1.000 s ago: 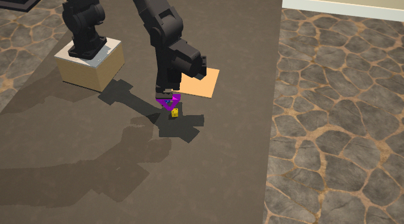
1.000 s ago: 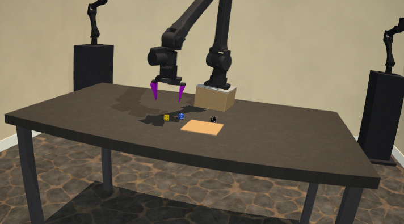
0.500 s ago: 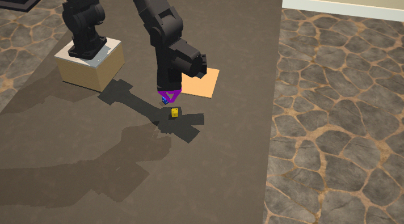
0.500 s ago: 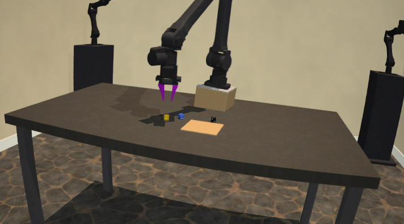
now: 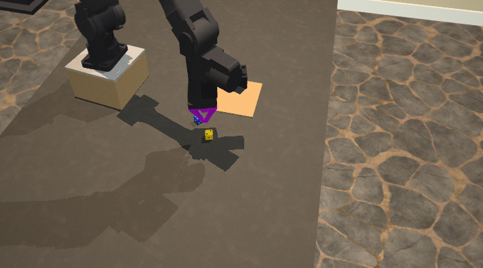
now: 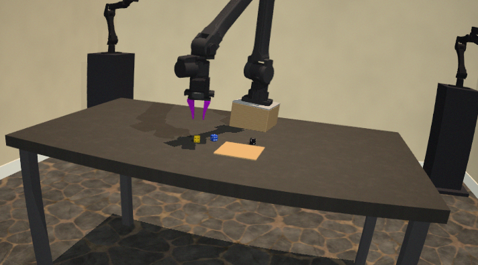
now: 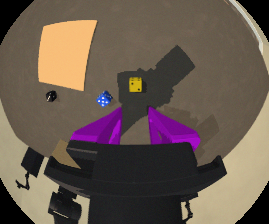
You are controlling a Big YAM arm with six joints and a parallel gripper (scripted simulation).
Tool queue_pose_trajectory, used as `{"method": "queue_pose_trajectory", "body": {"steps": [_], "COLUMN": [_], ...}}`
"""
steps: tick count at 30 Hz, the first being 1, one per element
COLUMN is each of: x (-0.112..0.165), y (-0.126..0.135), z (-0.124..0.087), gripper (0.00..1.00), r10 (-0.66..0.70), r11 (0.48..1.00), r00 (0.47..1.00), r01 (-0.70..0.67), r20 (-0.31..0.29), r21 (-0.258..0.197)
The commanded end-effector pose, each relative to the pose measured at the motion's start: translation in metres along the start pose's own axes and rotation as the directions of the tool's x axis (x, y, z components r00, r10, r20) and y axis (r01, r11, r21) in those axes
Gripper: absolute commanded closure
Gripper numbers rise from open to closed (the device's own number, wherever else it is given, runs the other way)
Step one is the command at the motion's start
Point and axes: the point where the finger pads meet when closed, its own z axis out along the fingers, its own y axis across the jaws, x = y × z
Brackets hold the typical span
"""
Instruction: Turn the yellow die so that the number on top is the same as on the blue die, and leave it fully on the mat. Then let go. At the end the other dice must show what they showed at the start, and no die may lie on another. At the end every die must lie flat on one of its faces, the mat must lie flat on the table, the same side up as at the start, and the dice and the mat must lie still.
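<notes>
The yellow die (image 5: 208, 134) lies on the bare table, off the orange mat (image 5: 239, 100); it also shows in the exterior view (image 6: 197, 138) and the wrist view (image 7: 135, 84). The blue die (image 6: 213, 137) lies just beside it on the table, between it and the mat (image 6: 239, 150), and shows in the wrist view (image 7: 104, 99). My gripper (image 6: 198, 117), with purple fingers pointing down, hangs well above the table over the yellow die. Its fingers stand partly closed with a narrow gap and nothing between them (image 7: 134, 115).
A black die (image 6: 252, 140) (image 7: 49, 96) lies on the table by the mat's far edge. The arm's base stands on a wooden block (image 6: 254, 116) behind the dice. Two black pedestals with robot arms stand beyond the table.
</notes>
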Motion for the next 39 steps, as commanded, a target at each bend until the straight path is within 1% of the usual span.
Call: {"method": "queue_pose_trajectory", "body": {"steps": [1,11,18,21,26,28,29,31,39], "x": [-0.015,-0.014,-0.005,-0.006,-0.005,-0.005,-0.012,-0.006,-0.004], "y": [-0.009,-0.009,-0.001,-0.001,-0.001,-0.001,-0.007,-0.002,-0.001], "z": [-0.013,-0.011,0.005,0.004,0.013,0.013,0.001,0.017,0.03], "gripper": [0.66,0.66,0.66,0.66,0.66,0.66,0.66,0.66,0.66], "r10": [-0.015,-0.015,-0.013,-0.014,-0.012,-0.012,-0.012,-0.009,-0.003], "r11": [0.999,0.999,1.0,1.0,1.0,1.0,0.999,1.0,1.0], "r00": [0.999,0.999,1.0,1.0,1.0,1.0,0.999,1.0,1.0], "r01": [0.014,0.014,0.013,0.014,0.012,0.012,0.011,0.009,0.003], "r20": [0.043,0.041,0.013,0.019,0.012,0.012,0.043,0.015,0.012], "r21": [0.032,0.031,0.005,0.01,0.004,0.004,0.032,0.007,0.004]}}
